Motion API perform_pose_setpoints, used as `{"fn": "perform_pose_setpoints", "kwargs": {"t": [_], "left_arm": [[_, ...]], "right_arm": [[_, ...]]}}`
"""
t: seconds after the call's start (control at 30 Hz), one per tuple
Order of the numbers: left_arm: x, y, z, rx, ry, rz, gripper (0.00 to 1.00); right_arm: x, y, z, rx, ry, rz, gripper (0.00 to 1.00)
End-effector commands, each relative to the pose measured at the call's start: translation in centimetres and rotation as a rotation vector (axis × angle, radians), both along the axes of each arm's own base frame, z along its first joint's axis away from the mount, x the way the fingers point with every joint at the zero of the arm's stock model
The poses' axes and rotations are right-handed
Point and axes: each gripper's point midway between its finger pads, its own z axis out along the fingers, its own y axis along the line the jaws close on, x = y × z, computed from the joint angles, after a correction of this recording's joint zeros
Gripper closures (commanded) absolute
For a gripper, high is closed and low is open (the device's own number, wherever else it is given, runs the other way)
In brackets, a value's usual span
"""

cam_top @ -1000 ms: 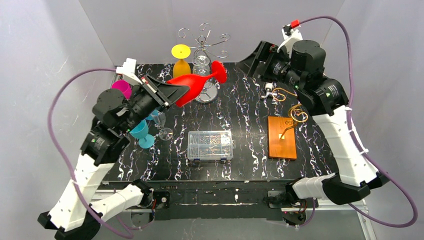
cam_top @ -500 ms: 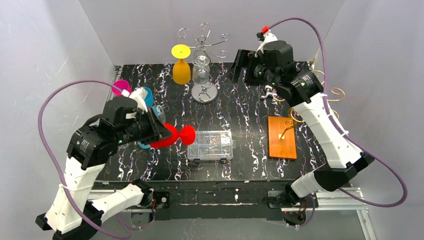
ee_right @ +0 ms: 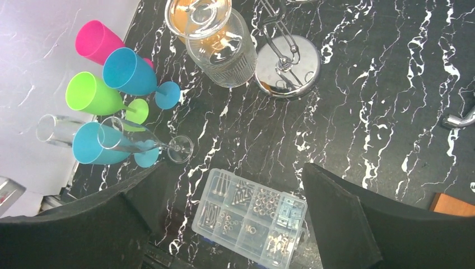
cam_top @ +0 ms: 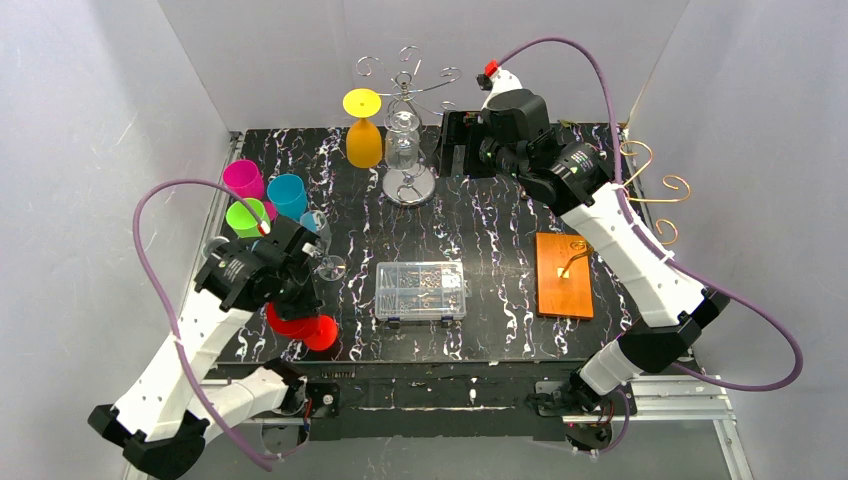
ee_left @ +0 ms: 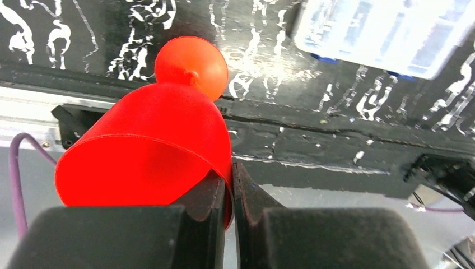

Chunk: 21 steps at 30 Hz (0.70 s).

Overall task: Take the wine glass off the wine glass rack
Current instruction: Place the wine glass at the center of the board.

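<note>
Red wine glass (ee_left: 151,151) was off the rack (cam_top: 410,186), low at the table (cam_top: 500,230) near-left edge, base-first, likely for set-down. Left gripper (ee_left: 231,179) pinched its bowl wall. Right gripper (ee_right: 234,171) hung spread wide beside the far rack.

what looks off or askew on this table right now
The red glass is the odd one: it is held a little tilted in the left fingers, pinched by its rim, at the near left edge of the table rather than standing. The yellow glass and a clear glass hang upside down on the rack, as expected.
</note>
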Motion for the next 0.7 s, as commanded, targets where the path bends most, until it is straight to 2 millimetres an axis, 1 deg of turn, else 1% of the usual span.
{"fn": "perform_pose_setpoints", "kwargs": {"t": [0.0,0.1,0.3,0.47,0.67], "left_arm": [[0.9,2.4,-1.6,0.116,0.008,0.071,1.00],[1.8,3.1,-2.4,0.093,0.012,0.116,1.00],[4.1,4.8,-3.8,0.103,0.022,0.205,1.00],[5.9,6.3,-4.6,0.110,0.009,0.281,1.00],[7.1,7.9,-5.6,0.117,0.023,0.344,1.00]], "right_arm": [[0.4,-0.4,2.1,0.018,-0.071,-0.020,0.02],[0.2,-0.2,2.2,0.026,-0.072,-0.006,0.02],[0.0,-0.4,2.1,0.021,-0.073,-0.005,0.02],[0.0,-0.4,2.0,0.019,-0.076,0.000,0.02],[0.0,-0.4,2.1,0.020,-0.083,0.006,0.02]]}}
